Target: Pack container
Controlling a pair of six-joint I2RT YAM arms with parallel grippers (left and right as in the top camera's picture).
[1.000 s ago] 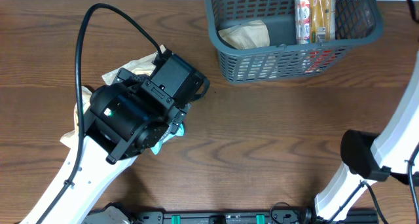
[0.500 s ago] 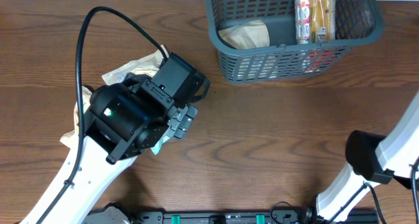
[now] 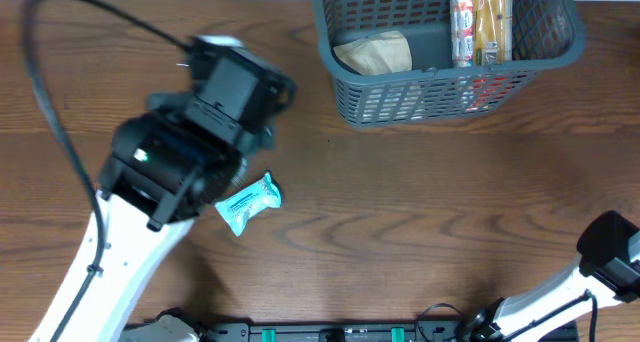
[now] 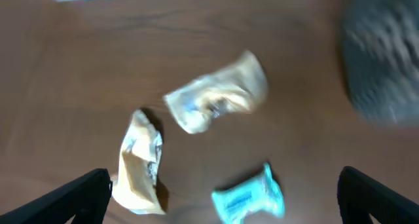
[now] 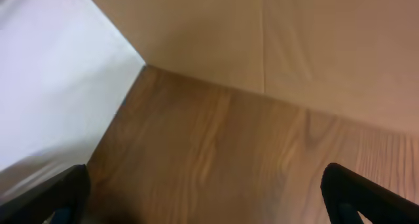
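Container [image 3: 432,100] sits at the far edge of the wooden table [image 3: 420,212], right of centre, with a tan packet [image 3: 378,52] and a long snack pack [image 3: 478,22] inside. Left gripper [image 4: 222,196] has its jaws wide apart and empty, above a teal packet [image 4: 252,196], a crumpled tan wrapper [image 4: 216,101] and a second tan wrapper [image 4: 139,166], all loose on the table and well apart from the container; this view is blurred. Right gripper [image 5: 209,194] is also spread wide with nothing in it, over bare wood
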